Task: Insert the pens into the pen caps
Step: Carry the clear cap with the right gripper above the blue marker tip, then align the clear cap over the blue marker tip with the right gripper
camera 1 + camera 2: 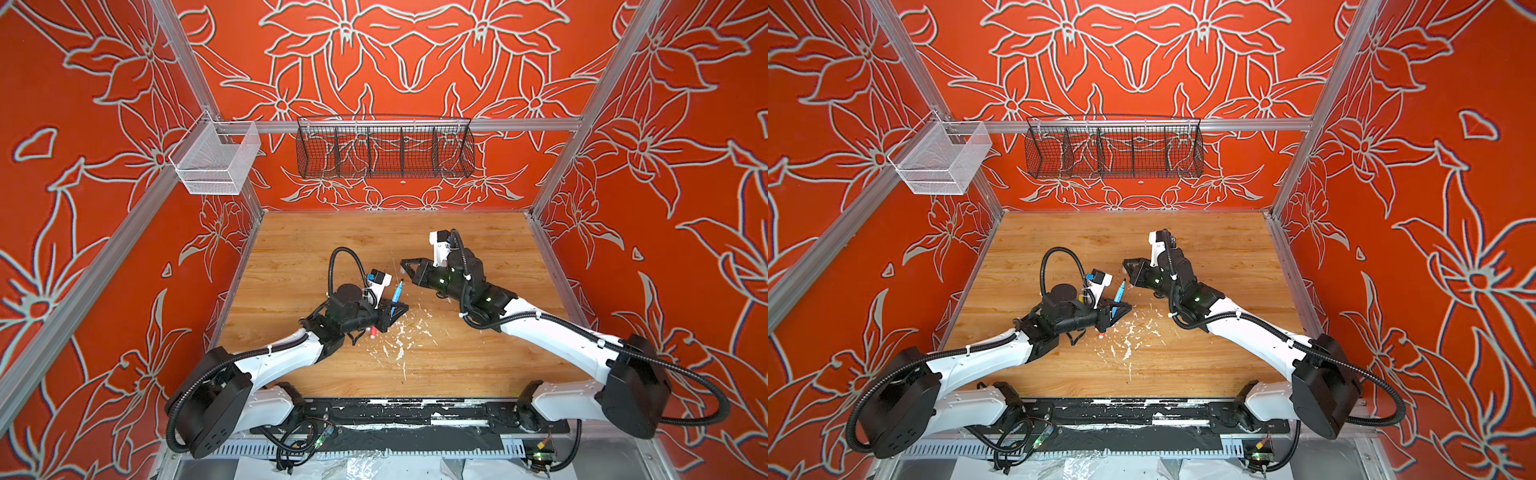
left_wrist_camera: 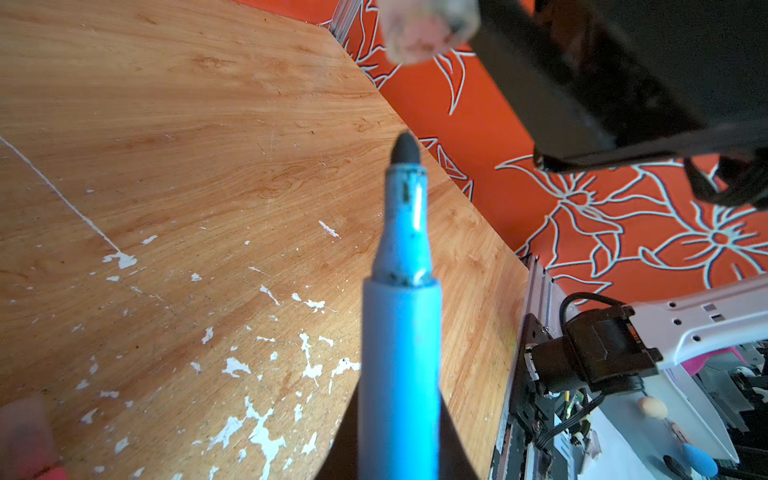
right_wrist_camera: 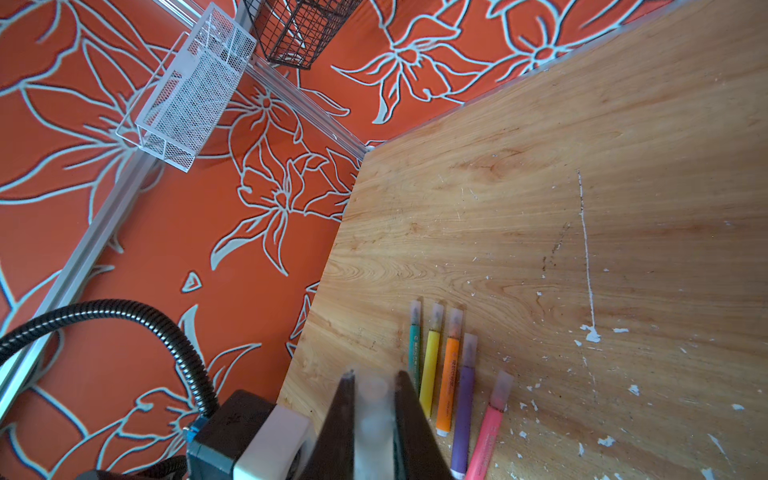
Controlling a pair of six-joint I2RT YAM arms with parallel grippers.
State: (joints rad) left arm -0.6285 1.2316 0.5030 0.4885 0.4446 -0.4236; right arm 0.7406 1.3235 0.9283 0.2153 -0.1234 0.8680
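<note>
- My left hand (image 1: 400,309) is pressed together on the blue pen (image 1: 397,293) and pinches its lower barrel; the pen stands tilted, with its dark tip pointing up toward my right hand (image 1: 405,264)
- In the left wrist view the blue pen (image 2: 401,332) comes out from between my fingers, and its tip is bare
- My right hand (image 3: 374,376) pinches a clear cap (image 3: 374,415) between its two fingers (image 3: 338,419); the cap is blurred there, so I cannot tell which end is the open one
- The clear cap (image 2: 424,29) also shows in the left wrist view, beyond the pen tip and apart from it
- In both top views my two hands are near each other above the middle of the worktop (image 1: 316,249)
- Five more pens lie on the worktop side by side: the green pen (image 3: 414,345), yellow pen (image 3: 430,365), orange pen (image 3: 449,374) and purple pen (image 3: 463,399), then the pink pen (image 3: 488,432), more tilted; each has a clear cap over its tip
- In a top view only the end of the pink pen (image 1: 372,331) shows under my left hand
- White paint flecks (image 1: 401,338) lie on the worktop beside my left hand
</note>
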